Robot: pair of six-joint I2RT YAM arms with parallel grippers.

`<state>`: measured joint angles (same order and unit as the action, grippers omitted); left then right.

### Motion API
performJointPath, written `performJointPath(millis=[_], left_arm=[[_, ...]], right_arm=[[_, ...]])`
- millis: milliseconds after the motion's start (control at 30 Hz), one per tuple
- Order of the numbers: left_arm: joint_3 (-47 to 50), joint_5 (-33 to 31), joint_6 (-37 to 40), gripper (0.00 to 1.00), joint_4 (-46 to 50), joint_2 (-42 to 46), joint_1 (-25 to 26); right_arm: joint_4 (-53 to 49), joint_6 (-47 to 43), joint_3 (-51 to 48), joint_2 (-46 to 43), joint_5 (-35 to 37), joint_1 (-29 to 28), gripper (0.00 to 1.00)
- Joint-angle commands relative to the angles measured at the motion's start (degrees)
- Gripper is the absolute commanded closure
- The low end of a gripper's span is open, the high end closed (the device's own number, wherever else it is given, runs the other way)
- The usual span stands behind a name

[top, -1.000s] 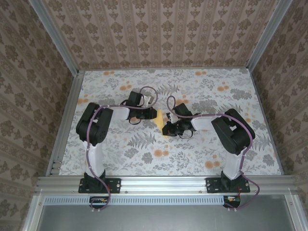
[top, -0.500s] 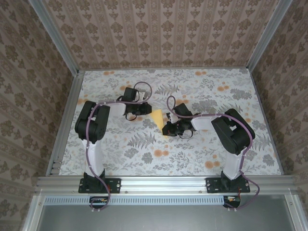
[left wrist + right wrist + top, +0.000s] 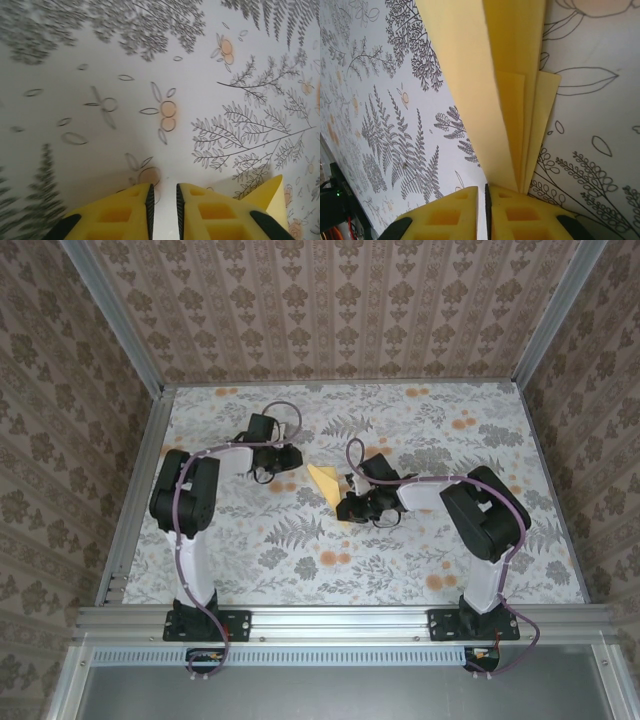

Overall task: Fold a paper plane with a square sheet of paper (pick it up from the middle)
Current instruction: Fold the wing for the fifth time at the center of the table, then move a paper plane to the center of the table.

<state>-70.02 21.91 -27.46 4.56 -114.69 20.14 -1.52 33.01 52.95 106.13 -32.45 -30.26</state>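
Creasing seems in hand, the paper [image 3: 470, 75] lying under the right claw [image 3: 486, 187]; the slightly spread, empty left claw [image 3: 164, 186] is needed next.

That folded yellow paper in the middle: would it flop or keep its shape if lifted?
Probably stiffer than a flat sheet: the folded yellow paper shows several stacked layers. Likely very light, being so thin, so a nudge could slide it across the floral cloth. Its loose flaps, fanned apart, may splay.
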Motion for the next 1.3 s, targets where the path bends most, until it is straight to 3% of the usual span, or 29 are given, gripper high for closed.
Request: performJointPath(millis=[0, 233, 400, 567, 700, 967, 1267], left_arm=[[0.78, -5.75, -3.32, 0.74, 4.45, 5.50, -0.03], [4.70, -11.47, -6.68, 0.61, 9.26, 12.74, 2.32], [5.12, -15.94, -9.43, 0.44, 14.88, 16.39, 5.63], [4.77, -19.40, -13.78, 0.32, 19.43, 17.12, 12.11], [5.55, -17.43, -18.33, 0.29, 18.33, 16.83, 16.05], [1.90, -17.81, -24.27, 0.31, 19.84, 13.35, 19.39], [0.83, -15.75, -26.74, 0.55, 19.35, 10.09, 19.64]], right_arm=[[-3.31, -0.45, 2.17, -4.34, 2.23, 0.15, 0.81], [-3.99, -2.16, 3.40, -15.30, 6.78, 0.42, 0.54], [-6.26, -6.36, 0.84, -22.35, 19.45, 1.57, 0.35], [-7.26, -10.00, -1.67, -25.85, 26.72, 4.03, 0.25], [-5.28, -10.26, -4.34, -26.06, 28.36, 5.93, 0.21], [-1.88, -8.36, -7.24, -26.06, 29.00, 6.44, 0.20], [-1.31, -7.70, -7.95, -25.62, 27.88, 6.61, 0.19]])
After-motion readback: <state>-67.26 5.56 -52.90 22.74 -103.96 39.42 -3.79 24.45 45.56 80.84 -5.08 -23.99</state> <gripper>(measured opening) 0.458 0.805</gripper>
